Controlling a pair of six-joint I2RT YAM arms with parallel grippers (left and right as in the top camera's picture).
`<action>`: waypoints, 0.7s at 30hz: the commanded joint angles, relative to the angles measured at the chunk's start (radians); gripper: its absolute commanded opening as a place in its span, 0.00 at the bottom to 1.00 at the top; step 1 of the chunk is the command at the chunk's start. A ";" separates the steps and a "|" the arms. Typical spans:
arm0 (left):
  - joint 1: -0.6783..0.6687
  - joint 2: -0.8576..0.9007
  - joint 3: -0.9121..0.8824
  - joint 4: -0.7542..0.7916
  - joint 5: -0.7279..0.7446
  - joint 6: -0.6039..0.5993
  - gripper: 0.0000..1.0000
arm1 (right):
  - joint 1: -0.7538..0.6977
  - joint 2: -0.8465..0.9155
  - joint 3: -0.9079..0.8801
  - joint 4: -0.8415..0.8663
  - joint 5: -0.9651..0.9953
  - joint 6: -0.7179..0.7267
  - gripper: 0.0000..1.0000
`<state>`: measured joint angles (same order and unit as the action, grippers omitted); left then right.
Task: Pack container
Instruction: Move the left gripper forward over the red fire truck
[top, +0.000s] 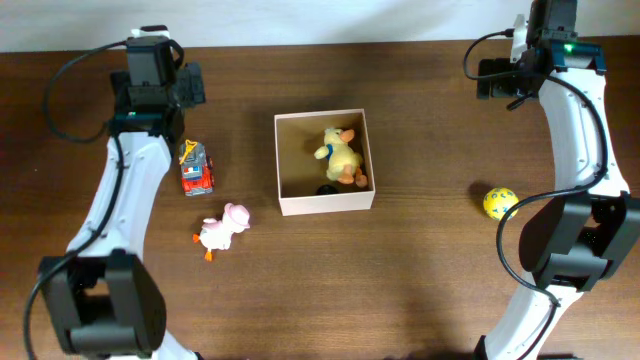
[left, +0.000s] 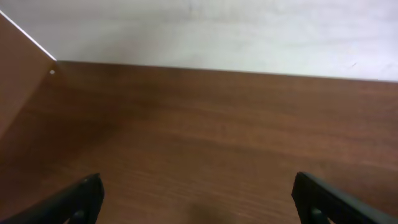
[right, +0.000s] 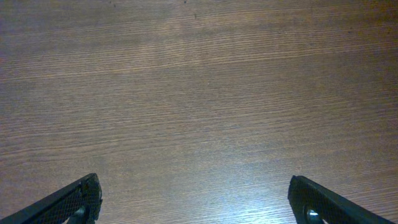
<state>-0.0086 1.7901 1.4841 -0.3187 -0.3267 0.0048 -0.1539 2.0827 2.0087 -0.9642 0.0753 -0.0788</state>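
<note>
The container, a square shallow box with cream walls and a tan inside, stands mid-table in the overhead view. A yellow plush duck lies inside it, with a small dark thing at the near wall. A red toy fire truck and a pink-and-white plush bird lie left of the box. A yellow ball lies to the right. My left gripper is open and empty over bare wood at the back left. My right gripper is open and empty at the back right.
The table's back edge meets a white wall just beyond the left gripper. Both arms reach in from the near edge of the brown wooden table.
</note>
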 joint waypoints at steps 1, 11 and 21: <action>0.013 0.070 0.022 0.008 0.011 0.015 0.99 | 0.001 0.005 0.019 0.000 0.011 0.004 0.99; 0.055 0.175 0.022 -0.055 0.080 0.008 0.99 | 0.001 0.005 0.019 0.000 0.011 0.004 0.99; 0.060 0.181 0.022 -0.198 0.264 0.008 0.76 | 0.001 0.005 0.019 0.000 0.011 0.005 0.99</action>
<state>0.0483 1.9640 1.4845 -0.4866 -0.1474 0.0078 -0.1539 2.0827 2.0090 -0.9642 0.0753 -0.0788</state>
